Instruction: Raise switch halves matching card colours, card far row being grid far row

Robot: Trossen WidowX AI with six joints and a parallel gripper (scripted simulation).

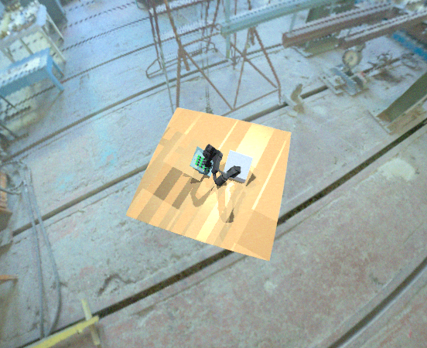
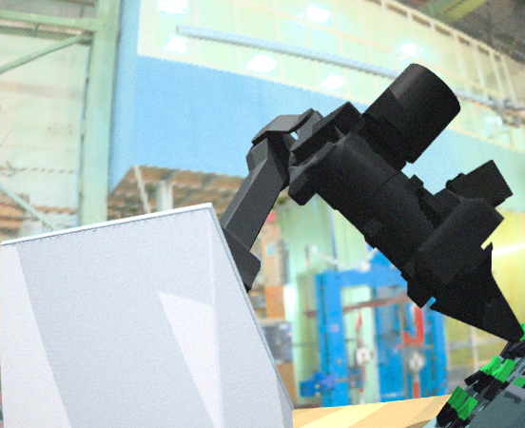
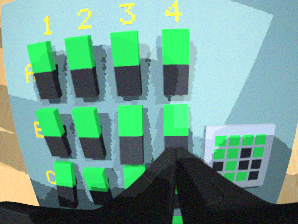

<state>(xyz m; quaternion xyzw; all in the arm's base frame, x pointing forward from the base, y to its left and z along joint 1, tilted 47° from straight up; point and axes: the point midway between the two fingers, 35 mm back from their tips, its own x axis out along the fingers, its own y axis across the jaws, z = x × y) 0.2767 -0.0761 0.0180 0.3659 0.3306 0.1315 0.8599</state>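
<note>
Now gripper (image 3: 177, 192) shut, empty, over switches (image 3: 127, 70).

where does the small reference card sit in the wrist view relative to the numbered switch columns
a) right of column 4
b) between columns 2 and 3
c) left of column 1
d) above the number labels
a: in the wrist view the small card of green and dark squares lies on the panel to the right of the column 4 switches, just above the shut gripper.
</note>
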